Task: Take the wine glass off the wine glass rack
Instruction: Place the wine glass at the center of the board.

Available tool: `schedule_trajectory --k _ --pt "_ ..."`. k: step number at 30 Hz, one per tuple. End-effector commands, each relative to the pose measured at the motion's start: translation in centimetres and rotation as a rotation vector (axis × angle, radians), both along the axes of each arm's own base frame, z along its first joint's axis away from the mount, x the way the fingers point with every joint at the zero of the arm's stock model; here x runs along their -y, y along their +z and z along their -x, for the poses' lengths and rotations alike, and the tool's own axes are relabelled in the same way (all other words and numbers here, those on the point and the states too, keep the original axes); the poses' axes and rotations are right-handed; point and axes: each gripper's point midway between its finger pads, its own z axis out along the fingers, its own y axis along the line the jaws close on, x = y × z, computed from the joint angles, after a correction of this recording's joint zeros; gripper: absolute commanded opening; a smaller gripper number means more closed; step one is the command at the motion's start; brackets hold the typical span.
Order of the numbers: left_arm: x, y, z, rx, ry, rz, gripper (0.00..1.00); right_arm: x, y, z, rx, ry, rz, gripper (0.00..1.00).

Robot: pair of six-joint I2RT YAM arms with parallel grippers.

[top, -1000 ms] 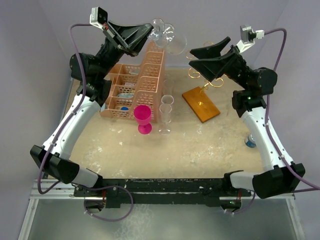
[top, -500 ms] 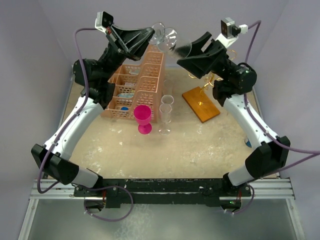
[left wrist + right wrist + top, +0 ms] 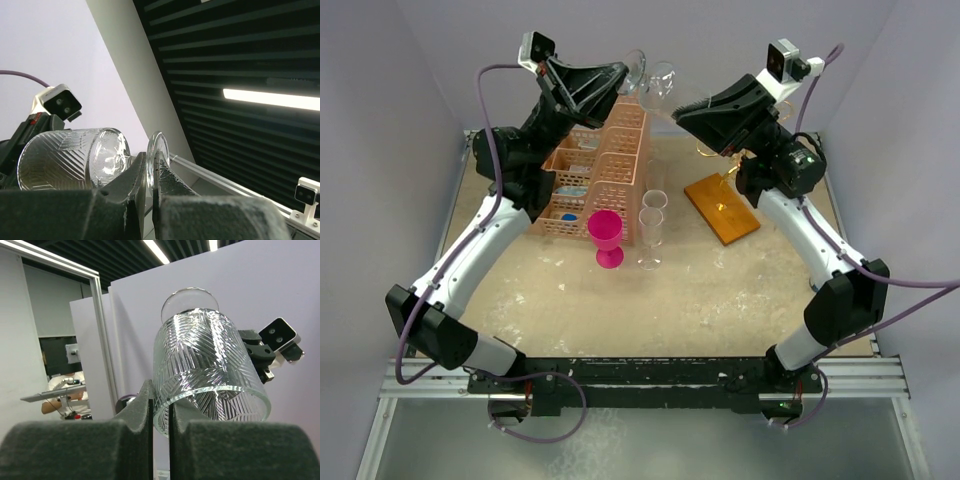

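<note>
Aloft, left jaws clamp wine glass point(image 3: 207, 365) foot, right jaws its rim.

wine glass point(image 3: 207, 365): clear, cut chevron ribbing
wine glass rack point(image 3: 720, 208): gold wire, orange base
basket point(image 3: 610, 175): peach lattice
goblet point(image 3: 606, 235): magenta
table point(image 3: 700, 300): sandy beige, white flecks

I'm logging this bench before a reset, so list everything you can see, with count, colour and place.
clear cut-pattern wine glass: one, transparent, held in the air between both tools
thin gold wire rack on a flat orange base: one, gold and orange, right of centre
peach plastic lattice basket: one, peach, left of centre
pink plastic goblet: one, magenta, upright in front of the basket
small clear stemmed glasses: two, transparent, beside the goblet
sandy table: one, beige
left tool: black, shut on the glass's foot
right tool: black, shut on the glass's rim
</note>
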Motion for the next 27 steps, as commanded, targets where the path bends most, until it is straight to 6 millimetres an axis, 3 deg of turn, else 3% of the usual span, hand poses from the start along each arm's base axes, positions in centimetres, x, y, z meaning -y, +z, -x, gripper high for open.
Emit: schedule_trajectory --k 1,4,8,13,16,21,24,27 --pt "-3.1 3.5 3.8 0.118 0.015 0.141 0.01 2.7 2.6 6.7 0.285 0.024 -0.134 0.0" --pt "-3.0 3.5 3.8 0.113 0.022 0.133 0.15 3.0 2.6 7.3 0.321 0.026 -0.157 0.0" --pt "-3.0 3.0 3.7 0.113 0.07 0.107 0.42 3.3 2.5 7.5 0.334 0.01 -0.178 0.0" --pt "-2.2 1.3 2.9 0.093 0.196 -0.031 0.51 3.9 2.4 7.6 0.313 0.004 -0.195 0.0" --pt "-2.0 -1.6 2.4 0.043 0.244 -0.117 0.54 4.7 2.6 7.4 0.282 -0.026 -0.203 0.0" --pt "-1.9 -9.7 0.7 -0.08 0.347 -0.316 0.56 6.3 2.2 6.6 0.213 -0.113 -0.169 0.0" --pt "-3.1 -12.9 0.3 -0.101 0.454 -0.447 0.58 6.8 1.4 6.1 0.157 -0.162 -0.116 0.0" --pt "-5.3 -15.0 0.2 -0.084 0.633 -0.636 0.71 6.2 0.0 5.5 0.106 -0.225 -0.012 0.0"
